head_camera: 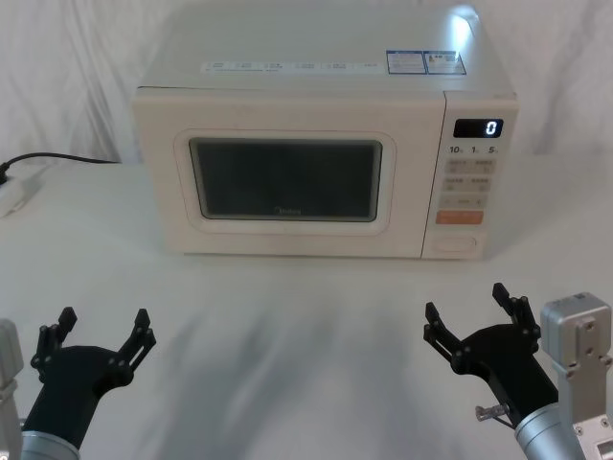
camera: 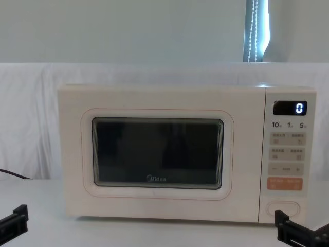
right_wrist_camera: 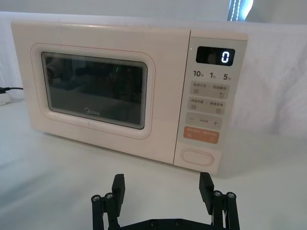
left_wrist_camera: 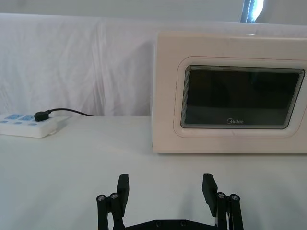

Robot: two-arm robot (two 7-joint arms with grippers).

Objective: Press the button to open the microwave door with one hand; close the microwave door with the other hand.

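Note:
A cream microwave stands at the back of the white table, and its door (head_camera: pixel 287 177) (camera: pixel 157 154) (left_wrist_camera: pixel 240 98) (right_wrist_camera: pixel 93 88) with the dark window is closed. The wide pill-shaped button (head_camera: pixel 453 244) (right_wrist_camera: pixel 197 157) (camera: pixel 282 208) sits at the bottom of the control panel, under the orange key. My left gripper (head_camera: pixel 101 335) (left_wrist_camera: pixel 166 189) hovers open over the near left of the table, well short of the door. Near the front right, my right gripper (head_camera: pixel 474 311) (right_wrist_camera: pixel 162 187) is open with nothing between its fingers, in front of the panel and apart from it.
A white power strip (left_wrist_camera: pixel 29 124) (head_camera: pixel 14 192) with a black plug and cable lies at the far left of the table. The display (head_camera: pixel 478 128) reads 0. White cloth hangs behind the microwave. Bare tabletop (head_camera: pixel 287 326) lies between grippers and microwave.

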